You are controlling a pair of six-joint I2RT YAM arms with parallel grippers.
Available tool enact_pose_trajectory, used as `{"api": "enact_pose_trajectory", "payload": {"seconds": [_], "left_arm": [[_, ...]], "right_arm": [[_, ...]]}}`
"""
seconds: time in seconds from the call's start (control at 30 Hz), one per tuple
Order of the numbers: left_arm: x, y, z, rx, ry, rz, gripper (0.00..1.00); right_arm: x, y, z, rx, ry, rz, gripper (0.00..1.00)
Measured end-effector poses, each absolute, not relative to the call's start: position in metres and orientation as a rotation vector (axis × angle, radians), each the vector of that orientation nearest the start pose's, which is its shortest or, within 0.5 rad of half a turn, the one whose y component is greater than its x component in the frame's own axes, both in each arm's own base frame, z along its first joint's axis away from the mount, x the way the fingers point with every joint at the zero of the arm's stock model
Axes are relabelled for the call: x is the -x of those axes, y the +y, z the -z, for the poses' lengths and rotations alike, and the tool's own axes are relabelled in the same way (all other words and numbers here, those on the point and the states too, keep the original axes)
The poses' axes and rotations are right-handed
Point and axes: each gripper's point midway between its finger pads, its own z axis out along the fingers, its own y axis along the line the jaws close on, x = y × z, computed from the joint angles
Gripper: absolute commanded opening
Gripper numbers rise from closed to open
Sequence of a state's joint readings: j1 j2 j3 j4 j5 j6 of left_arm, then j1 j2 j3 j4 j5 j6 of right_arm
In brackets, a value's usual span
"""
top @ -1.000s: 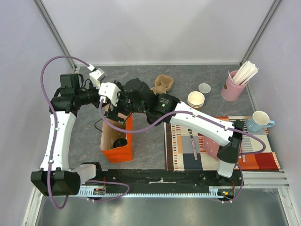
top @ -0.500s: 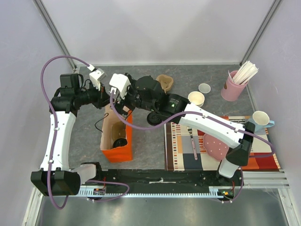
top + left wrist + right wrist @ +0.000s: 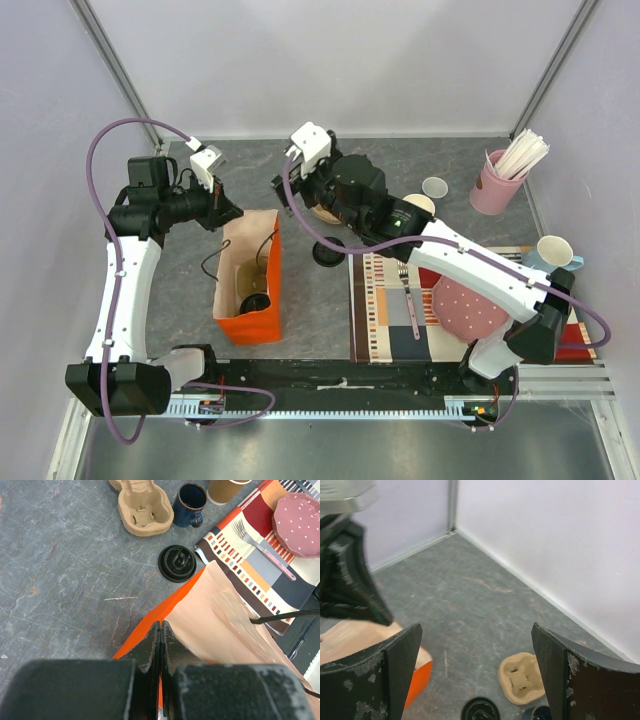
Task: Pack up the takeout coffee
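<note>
Well, the left claw [image 3: 160,630] is clenched on the rim of the bag [image 3: 250,325]. It pinches the paper wall at the bag's far left corner, and its fingers [image 3: 150,647] are pressed flat with the paper between them. From this claw the bag runs back toward the arm bases, standing upright with its mouth open, orange outside and kraft brown inside. The coffee [image 3: 255,302] sits at the bottom of the bag, below the left claw and nearer the bases, with its black top facing up.

The right claw [image 3: 290,188] is released. Its jaws are spread wide with nothing between them. It hangs in the air clear of the bag, to the right of the left claw and a little farther from the bases. Below it on the table [image 3: 470,595] lies a cardboard carrier [image 3: 522,677], and just nearer than that a loose lid [image 3: 480,710].

Seen from the left claw, that lid lies just past the bag's orange edge. The carrier and a dark mug [image 3: 191,499] sit farther ahead. To the claw's right is a striped mat [image 3: 250,572] with a fork [image 3: 260,542] and a pink plate [image 3: 299,510] on it.
</note>
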State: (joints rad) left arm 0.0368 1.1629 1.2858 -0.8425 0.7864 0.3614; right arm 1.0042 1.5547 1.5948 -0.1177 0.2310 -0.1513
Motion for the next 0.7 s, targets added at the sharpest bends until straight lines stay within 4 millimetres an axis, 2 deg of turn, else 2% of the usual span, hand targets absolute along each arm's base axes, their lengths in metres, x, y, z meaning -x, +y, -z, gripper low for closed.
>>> {"api": "enact_pose_trajectory", "payload": {"seconds": [0.2,0.43,0.53,0.7], "left_arm": [[-0.286,-0.103,-0.279,-0.724,1.996,0.662,0.02],[-0.286,-0.103,-0.279,-0.725,1.996,0.662,0.02],[-0.286,-0.103,-0.278,-0.725,1.997,0.662,0.02],[-0.287,-0.103,-0.278,-0.724,1.998,0.662,0.02]], "right_arm": [[-0.337,0.351,-0.398,0.547,1.514,-0.362,0.98],[-0.368,0.3,-0.39,0.383,1.569,-0.24,0.98],[-0.376,0.288,-0.382,0.354,1.592,-0.209,0.98],[-0.379,0.283,-0.368,0.359,1.625,-0.195,0.98]]}}
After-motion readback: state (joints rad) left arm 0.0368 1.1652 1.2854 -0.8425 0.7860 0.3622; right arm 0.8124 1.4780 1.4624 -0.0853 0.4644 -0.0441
